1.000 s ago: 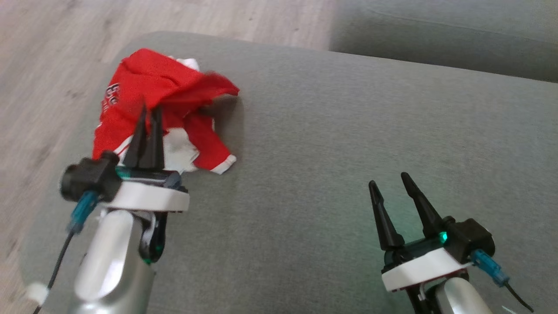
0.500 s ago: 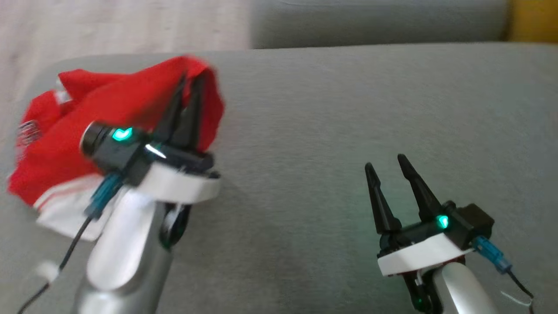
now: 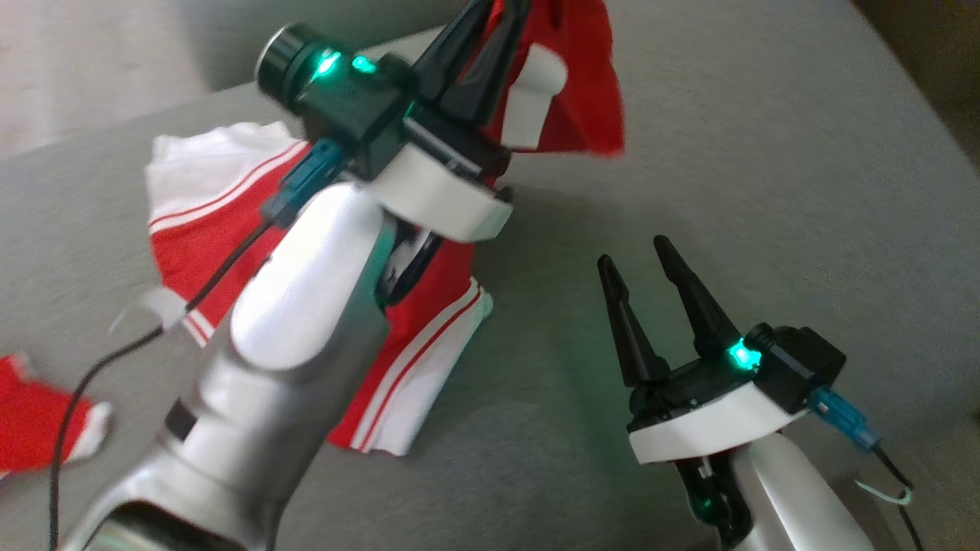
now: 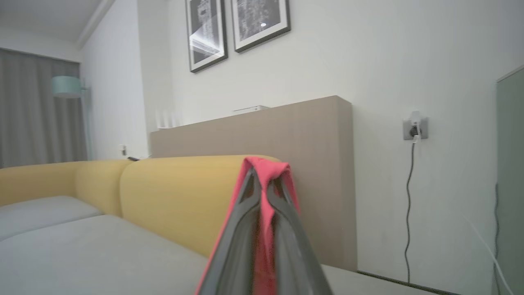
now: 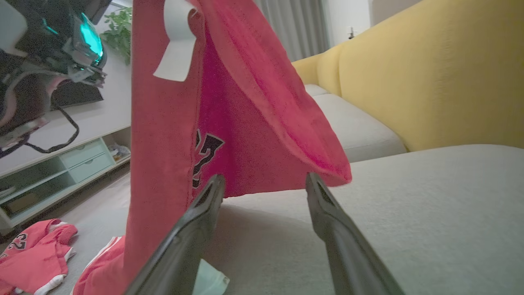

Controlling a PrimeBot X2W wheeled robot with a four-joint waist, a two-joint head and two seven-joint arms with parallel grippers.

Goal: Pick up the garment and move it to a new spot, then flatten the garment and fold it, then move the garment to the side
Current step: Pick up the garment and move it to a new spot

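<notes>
I see my left tool (image 3: 484, 38) and right tool (image 3: 634, 252) built alike: two long, tapered black fingers (image 3: 689, 298) above a white collar (image 3: 712, 432). Below the collar runs a glossy silver forearm (image 3: 298, 329). Beside the collar sits a black camera housing (image 3: 800, 363) with a green light (image 3: 741, 356), and a blue plug (image 3: 838, 419) feeds a thin black cable (image 3: 230, 264).

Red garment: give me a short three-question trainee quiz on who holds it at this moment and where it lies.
1. True or false: the left gripper is shut on the red garment.
2. Pick one. The right gripper is: A) open and holding nothing; B) shut on the garment; C) shut on a cable.
3. Fill in: the garment's lower end trails on the grey ____.

Key: 1 true; 2 A; 3 cushion.
</notes>
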